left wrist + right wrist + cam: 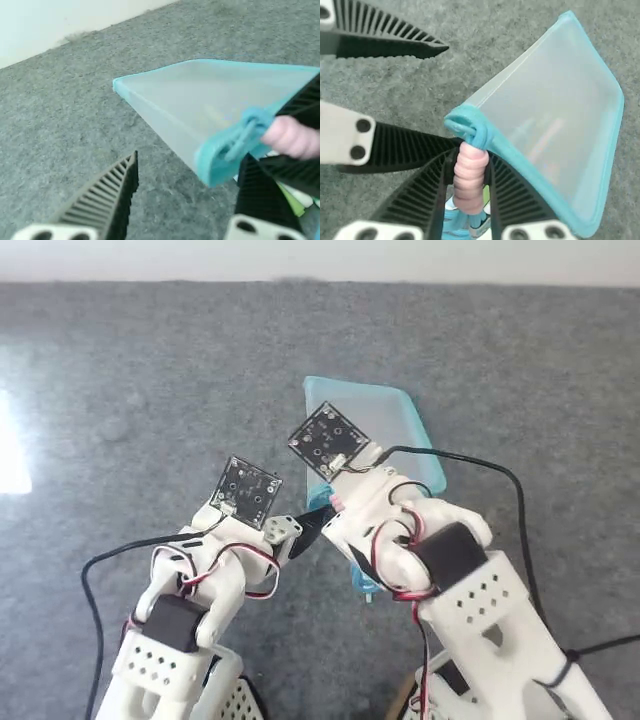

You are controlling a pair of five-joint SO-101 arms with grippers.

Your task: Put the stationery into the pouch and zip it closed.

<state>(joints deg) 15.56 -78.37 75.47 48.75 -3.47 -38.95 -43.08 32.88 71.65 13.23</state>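
Your right gripper (468,165) clamped on pink zip pull (468,192); left gripper (192,167) spread apart beside it. Pouch (395,430) long axis runs away from arms.

High view looks down on the table (150,360); wrist views closely share the pouch (190,105).
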